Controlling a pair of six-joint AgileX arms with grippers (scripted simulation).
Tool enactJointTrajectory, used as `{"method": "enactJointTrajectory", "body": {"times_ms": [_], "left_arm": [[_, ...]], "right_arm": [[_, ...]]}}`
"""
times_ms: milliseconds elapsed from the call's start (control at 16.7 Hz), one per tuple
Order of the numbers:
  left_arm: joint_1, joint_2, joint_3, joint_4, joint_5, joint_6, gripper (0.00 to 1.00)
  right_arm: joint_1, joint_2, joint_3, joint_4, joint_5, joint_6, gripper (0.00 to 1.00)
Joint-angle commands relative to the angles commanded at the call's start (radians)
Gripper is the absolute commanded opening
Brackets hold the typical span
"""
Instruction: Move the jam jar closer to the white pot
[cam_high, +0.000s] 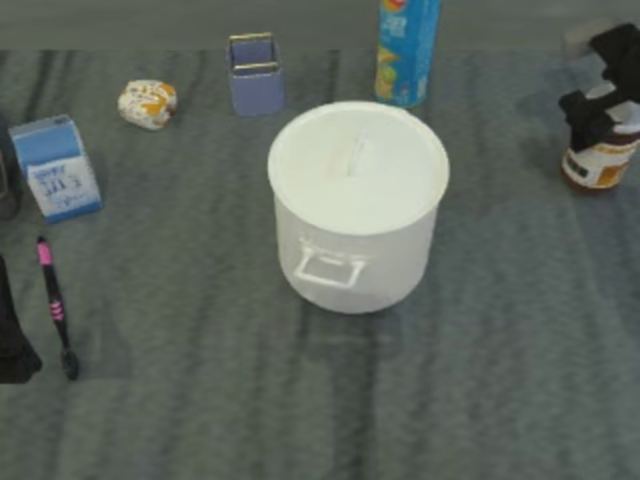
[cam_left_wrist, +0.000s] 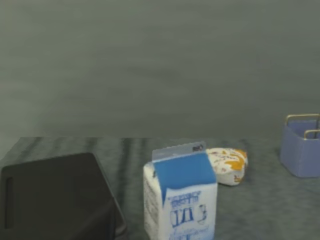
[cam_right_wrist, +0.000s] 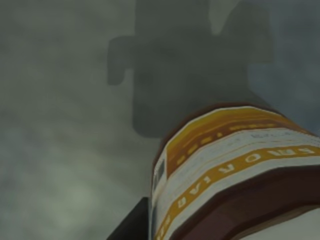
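Note:
The white pot (cam_high: 357, 205) stands in the middle of the table, lid on, its rectangular handle facing the front. The jam jar (cam_high: 598, 160) is at the far right edge, level with the pot's back. My right gripper (cam_high: 600, 112) is over the jar's lid and shut on the jar. In the right wrist view the cream-and-orange label (cam_right_wrist: 235, 165) fills the near corner, with one dark finger (cam_right_wrist: 134, 222) against the jar's side. My left arm (cam_high: 14, 345) is parked at the left edge.
A tall blue carton (cam_high: 407, 50) stands behind the pot. A lilac box (cam_high: 256, 75), a white-and-orange packet (cam_high: 148, 103) and a blue milk carton (cam_high: 60, 165) are at the back left. A pink toothbrush (cam_high: 55, 305) lies front left. A dark block (cam_left_wrist: 50, 197) sits beside the milk carton (cam_left_wrist: 182, 192).

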Motion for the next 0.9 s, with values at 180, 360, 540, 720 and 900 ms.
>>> {"method": "enactJointTrajectory", "body": {"times_ms": [180,360,540,720,900], "left_arm": [[0.000,0.000,0.000,0.000,0.000,0.000,1.00],[0.000,0.000,0.000,0.000,0.000,0.000,1.00],[0.000,0.000,0.000,0.000,0.000,0.000,1.00],[0.000,0.000,0.000,0.000,0.000,0.000,1.00],[0.000,0.000,0.000,0.000,0.000,0.000,1.00]], "right_arm": [[0.004,-0.039,-0.039,-0.004,-0.001,-0.002,0.00],[0.006,-0.172,-0.159,-0.016,-0.003,0.001,0.00],[0.010,-0.355,-0.308,-0.033,-0.004,0.003,0.00],[0.014,-0.477,-0.423,-0.049,-0.005,0.001,0.00],[0.016,-0.505,-0.451,-0.054,-0.005,0.001,0.00]]}}
